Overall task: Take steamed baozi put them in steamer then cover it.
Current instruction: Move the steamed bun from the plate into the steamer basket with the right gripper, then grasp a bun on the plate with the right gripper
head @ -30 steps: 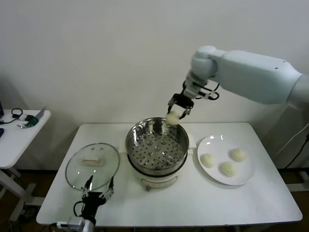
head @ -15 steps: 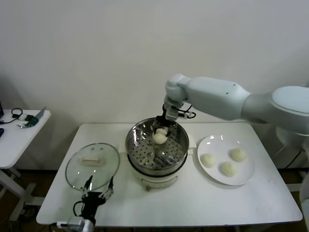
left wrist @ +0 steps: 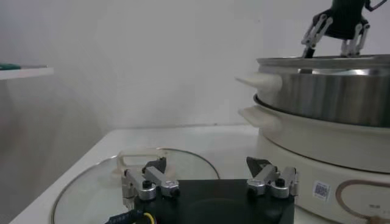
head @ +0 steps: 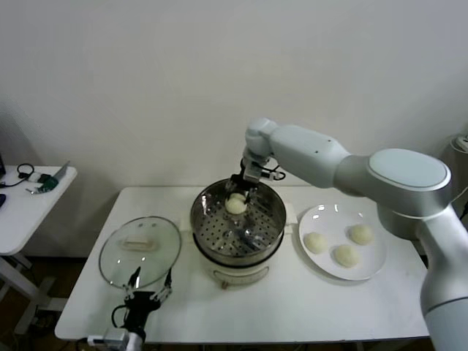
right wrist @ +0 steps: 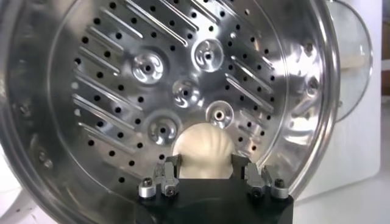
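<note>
Baozi sits between our right gripper's fingers, which clamp it low inside the steamer, toward the steamer's far wall and just above the perforated tray. We see nothing else in the steamer. Right of the steamer, the white plate carries the three other buns, apart from one another. Left of the steamer, the glass lid lies flat on the white table. Our left gripper hovers at the lid's near edge, fingers spread wide, well apart from the steamer. Further left of the steamer stands a small side table.
</note>
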Tool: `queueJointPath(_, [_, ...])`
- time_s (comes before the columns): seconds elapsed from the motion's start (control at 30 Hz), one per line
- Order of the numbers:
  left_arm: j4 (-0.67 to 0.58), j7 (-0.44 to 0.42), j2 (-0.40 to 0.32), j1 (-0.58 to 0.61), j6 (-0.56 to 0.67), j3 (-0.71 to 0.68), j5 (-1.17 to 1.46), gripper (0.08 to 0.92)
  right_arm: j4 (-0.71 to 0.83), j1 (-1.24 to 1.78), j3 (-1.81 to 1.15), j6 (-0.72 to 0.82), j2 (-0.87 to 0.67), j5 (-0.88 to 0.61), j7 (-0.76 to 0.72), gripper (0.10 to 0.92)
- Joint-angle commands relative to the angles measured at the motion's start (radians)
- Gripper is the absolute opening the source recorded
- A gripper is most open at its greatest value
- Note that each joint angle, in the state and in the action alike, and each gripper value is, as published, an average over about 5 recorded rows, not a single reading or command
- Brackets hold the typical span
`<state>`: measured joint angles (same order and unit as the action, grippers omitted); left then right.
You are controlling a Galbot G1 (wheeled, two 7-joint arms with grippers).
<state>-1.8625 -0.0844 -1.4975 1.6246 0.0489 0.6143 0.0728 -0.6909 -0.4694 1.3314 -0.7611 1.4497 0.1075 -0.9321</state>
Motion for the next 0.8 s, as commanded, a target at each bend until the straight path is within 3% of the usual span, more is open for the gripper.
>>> queueJointPath(0.03, [0.000, 0.000, -0.001, 0.003, 0.001, -0.004, 0.000, 0.823, 0.055, 0.013, 0.000, -0.018, 0.024, -0.036, -0.019, 0.593])
queueJointPath(0.33, [-0.011, -0.005, -0.001, 0.018, -0.002, -0.012, -0.008, 0.823, -0.085, -0.102, 0.087, 0.005, -0.053, -0.280, -0.067, 0.797])
queueJointPath(0.43, [-0.021, -0.006, -0.002, 0.025, -0.004, -0.015, -0.011, 0.823, -0.123, -0.209, 0.184, 0.054, -0.097, -0.486, -0.112, 0.819])
queueJointPath(0.53, [-0.031, -0.007, -0.002, 0.032, -0.005, -0.017, -0.015, 0.823, -0.183, -0.321, 0.296, 0.188, -0.173, -0.742, -0.168, 0.822])
queueJointPath(0.63, [-0.039, -0.007, -0.001, 0.039, -0.006, -0.020, -0.015, 0.823, -0.304, -0.431, 0.399, 0.452, -0.299, -0.908, -0.179, 0.823])
queueJointPath(0.8, [-0.046, -0.007, 0.003, 0.046, -0.005, -0.023, -0.015, 0.823, -0.513, -0.571, 0.558, 0.838, -0.492, -0.904, -0.101, 0.823])
